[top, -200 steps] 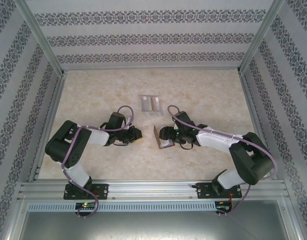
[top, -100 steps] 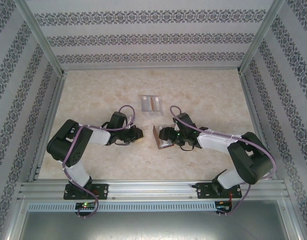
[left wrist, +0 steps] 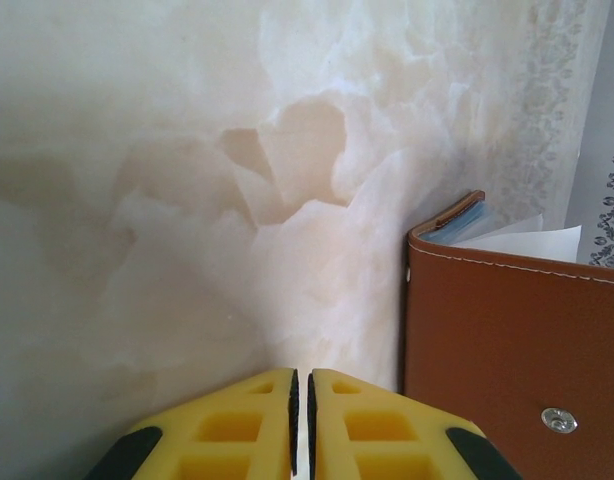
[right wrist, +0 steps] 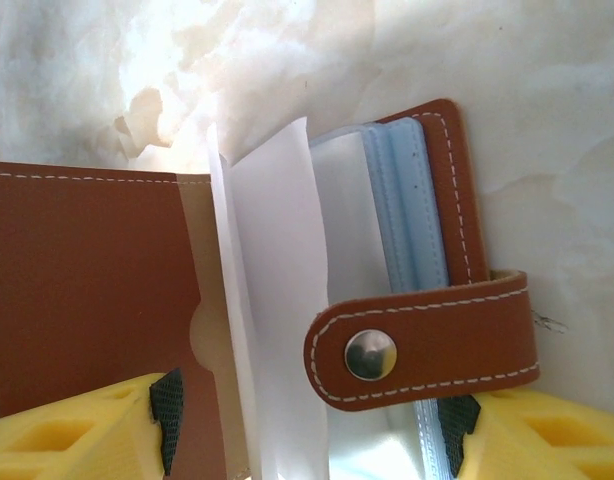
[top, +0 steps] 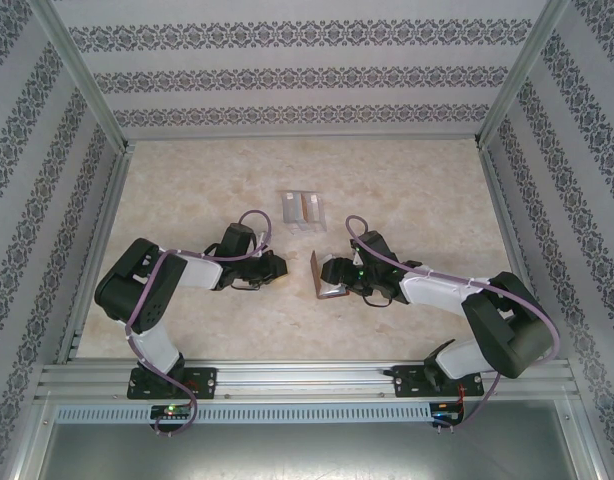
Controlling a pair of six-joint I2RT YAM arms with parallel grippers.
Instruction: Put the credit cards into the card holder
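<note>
Card holder (top: pixel 325 282) cover upright at centre, walls off crossing; credit cards (top: pixel 301 210) beyond, open above; far table (top: pixel 427 180) free.

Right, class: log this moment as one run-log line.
left fingers: shut, beside card holder | right fingers: open, astride open card holder | credit cards: lying on table, far side

Left claw (left wrist: pixel 302 425) yellow fingers pressed together, low over marbled counter (left wrist: pixel 187 200); brown card holder (left wrist: pixel 507 340) standing just right.
</note>
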